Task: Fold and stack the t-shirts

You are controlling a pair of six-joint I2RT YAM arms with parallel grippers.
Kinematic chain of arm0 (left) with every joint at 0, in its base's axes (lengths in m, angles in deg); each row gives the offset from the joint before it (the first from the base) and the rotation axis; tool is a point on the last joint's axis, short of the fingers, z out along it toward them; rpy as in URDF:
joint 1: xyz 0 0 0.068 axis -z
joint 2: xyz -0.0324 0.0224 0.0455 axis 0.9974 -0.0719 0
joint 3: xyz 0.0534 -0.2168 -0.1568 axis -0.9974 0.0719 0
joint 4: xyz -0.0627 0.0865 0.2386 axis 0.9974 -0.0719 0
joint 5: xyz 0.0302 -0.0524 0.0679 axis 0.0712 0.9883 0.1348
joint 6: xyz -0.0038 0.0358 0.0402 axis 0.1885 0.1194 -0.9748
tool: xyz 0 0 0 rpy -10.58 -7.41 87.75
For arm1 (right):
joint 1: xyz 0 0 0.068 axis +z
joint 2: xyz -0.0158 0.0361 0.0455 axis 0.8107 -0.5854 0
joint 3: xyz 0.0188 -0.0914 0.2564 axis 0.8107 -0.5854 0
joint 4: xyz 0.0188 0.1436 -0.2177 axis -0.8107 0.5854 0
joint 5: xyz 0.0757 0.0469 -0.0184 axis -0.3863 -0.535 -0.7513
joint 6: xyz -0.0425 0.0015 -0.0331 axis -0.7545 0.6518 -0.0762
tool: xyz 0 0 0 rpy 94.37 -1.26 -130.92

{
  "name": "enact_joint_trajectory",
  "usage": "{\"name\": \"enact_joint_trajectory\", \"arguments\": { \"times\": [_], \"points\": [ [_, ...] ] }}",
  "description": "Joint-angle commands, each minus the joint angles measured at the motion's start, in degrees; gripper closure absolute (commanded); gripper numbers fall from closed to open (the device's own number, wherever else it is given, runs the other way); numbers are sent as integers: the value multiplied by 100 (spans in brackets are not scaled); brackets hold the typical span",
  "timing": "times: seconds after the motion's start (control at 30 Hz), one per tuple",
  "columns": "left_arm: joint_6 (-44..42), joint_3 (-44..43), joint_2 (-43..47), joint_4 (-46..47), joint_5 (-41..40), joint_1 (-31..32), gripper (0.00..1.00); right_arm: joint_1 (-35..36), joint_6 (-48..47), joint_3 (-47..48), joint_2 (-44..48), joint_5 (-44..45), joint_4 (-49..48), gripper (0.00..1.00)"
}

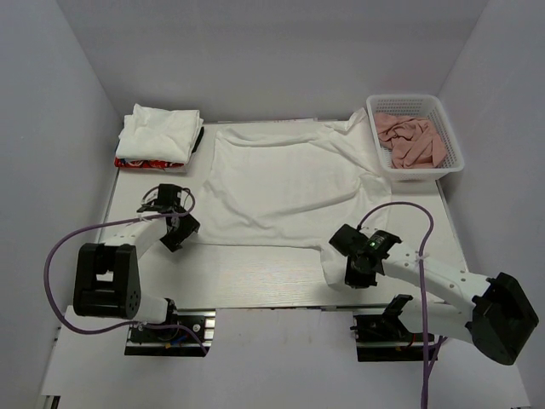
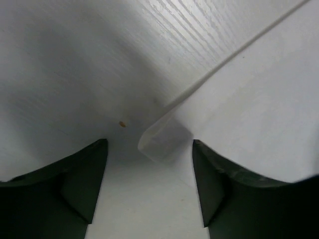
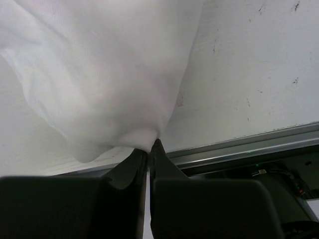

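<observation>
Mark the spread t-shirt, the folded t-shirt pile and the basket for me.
spread t-shirt [image 1: 281, 183]: top external view, middle of its body.
folded t-shirt pile [image 1: 158, 132]: top external view, top white layer.
basket [image 1: 404, 99]: top external view, far rim.

A white wood-grain table fills the enclosure. Plain pale walls rise behind it and at both its sides, under soft, even light.

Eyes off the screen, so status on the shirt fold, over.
Right pincer shut on shirt corner. Left pincer open, straddling the other near corner. Shirt spread flat, stack far left. Nothing in the way.
</observation>
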Motion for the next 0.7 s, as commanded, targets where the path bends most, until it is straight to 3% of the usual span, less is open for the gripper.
{"name": "enact_joint_trajectory", "arguments": {
  "times": [0.0,0.07,0.13,0.3,0.47,0.67],
  "points": [
    [-49,54,-266,347,289,-27,31,-59,87,264,-157,255,212,100],
    [-129,54,-355,540,457,-27,61,-95,79,377,-227,396,238,100],
    [-129,54,-417,541,511,-27,97,-156,79,448,-149,598,151,100],
    [-305,-77,-111,681,1090,-27,100,-226,-114,1150,378,1555,-691,100],
    [-305,-1148,1154,154,469,43,100,-253,-1079,2477,713,3066,-992,100],
    [-427,-2729,2473,-29,81,43,100,-235,-2671,4277,1037,3253,-1914,100]
  ]
}}
